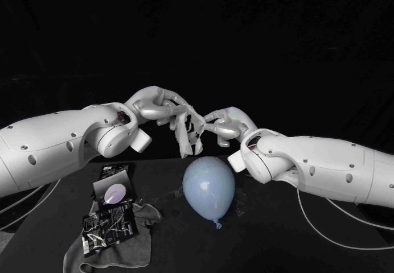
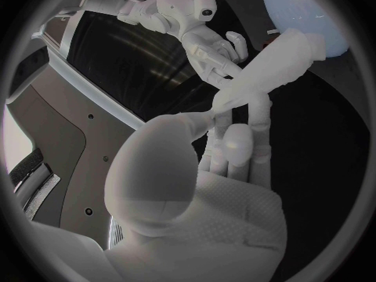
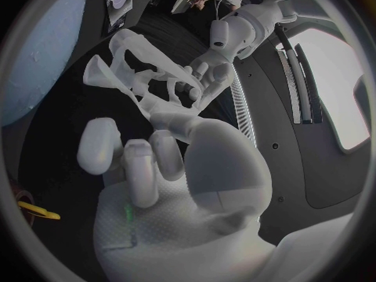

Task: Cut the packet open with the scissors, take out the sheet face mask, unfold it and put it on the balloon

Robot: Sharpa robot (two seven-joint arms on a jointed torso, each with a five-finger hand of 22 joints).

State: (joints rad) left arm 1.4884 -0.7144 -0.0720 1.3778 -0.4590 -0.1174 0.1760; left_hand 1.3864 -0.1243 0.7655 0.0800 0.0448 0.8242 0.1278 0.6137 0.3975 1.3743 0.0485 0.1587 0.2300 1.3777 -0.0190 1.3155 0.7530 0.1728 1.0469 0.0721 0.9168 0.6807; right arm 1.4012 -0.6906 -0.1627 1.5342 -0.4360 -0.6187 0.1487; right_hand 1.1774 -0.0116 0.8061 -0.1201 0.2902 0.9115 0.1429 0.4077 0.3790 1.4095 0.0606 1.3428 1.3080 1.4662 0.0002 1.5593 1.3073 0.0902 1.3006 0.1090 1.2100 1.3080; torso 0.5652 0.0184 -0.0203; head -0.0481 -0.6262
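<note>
The left hand (image 1: 160, 106) and right hand (image 1: 226, 121) both pinch one sheet mask (image 1: 189, 134) (hanging, crumpled) above one balloon (image 1: 208, 187).

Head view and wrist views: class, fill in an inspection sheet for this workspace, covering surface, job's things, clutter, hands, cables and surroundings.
Surface: black table.
Job's things: sheet face mask, partly unfolded, hangs above the balloon, which lies on the table. The packet lies to the robot's left.
Clutter: grey cloth under the packet, with other dark printed pieces on it.
Hands: left hand and right hand each pinch the mask, raised over the table.
Cables: white cables loop below the right arm.
Surroundings: grey panels seen in the wrist views.
</note>
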